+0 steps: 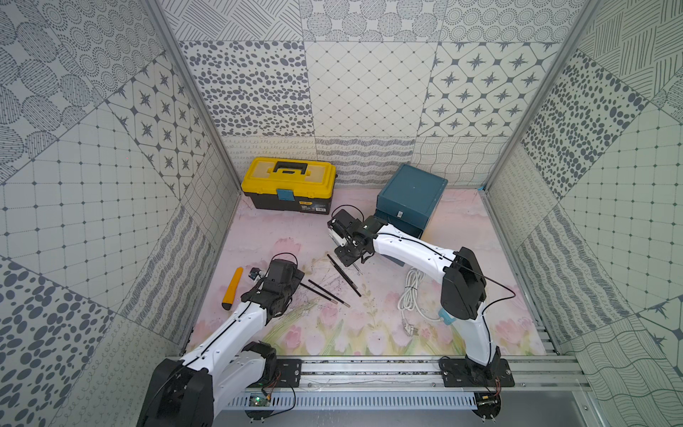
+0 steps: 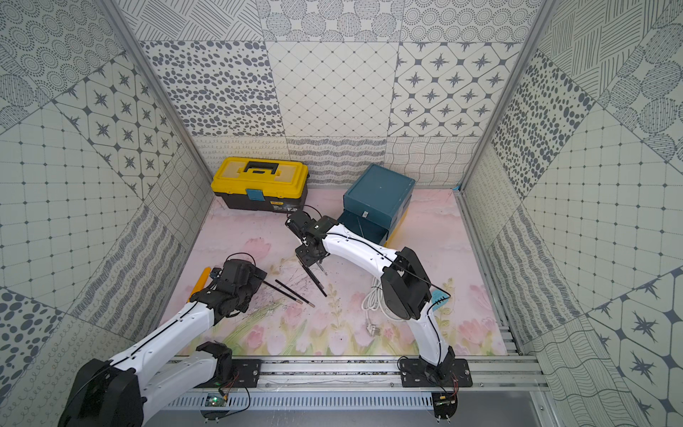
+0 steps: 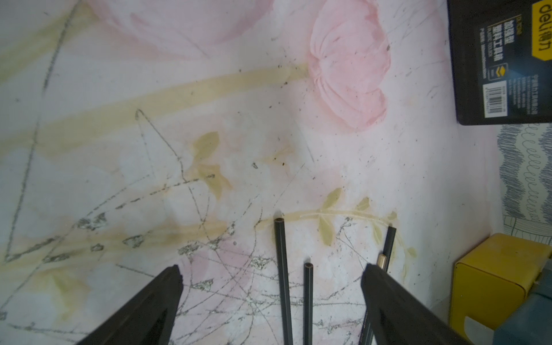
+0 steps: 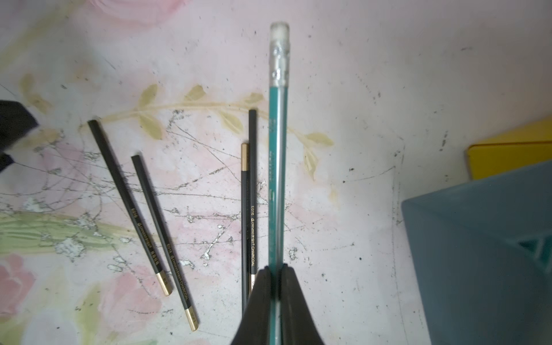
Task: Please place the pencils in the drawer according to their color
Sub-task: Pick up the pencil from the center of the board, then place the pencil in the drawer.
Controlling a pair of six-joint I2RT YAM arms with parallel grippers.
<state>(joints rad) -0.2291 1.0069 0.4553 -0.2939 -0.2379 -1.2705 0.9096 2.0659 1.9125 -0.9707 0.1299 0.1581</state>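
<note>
Floral mat (image 1: 369, 332) covers the table. We note the yellow-and-black toolbox (image 1: 288, 185) at the far left, lid shut.

Teal drawer chest (image 2: 377, 192) sits at the far right, angled. One teal drawer (image 2: 364, 231) stands pulled out toward the near side. A yellow edge shows below it.

Left gripper (image 3: 271, 268) hovers over the near-left part of the mat, jaws spread wide, nothing between the pads. Right gripper (image 4: 276, 270) is mid-mat, just left of the open drawer, and is clamped tight on a teal pencil (image 4: 277, 164). The pencil juts out past the fingertips, its silver ferrule and white eraser at the free end.

White cable (image 1: 410, 295) lies coiled at the right, beside the right arm. Orange-handled tool (image 1: 233, 288) with a black tip lies at the left edge.

We count four black charcoal pencils (image 4: 128, 203) flat on the mat. Two touch side by side just near the right gripper (image 1: 343, 275). Two more (image 1: 323, 292) lie slightly apart, their ends between the left gripper's open fingers.
</note>
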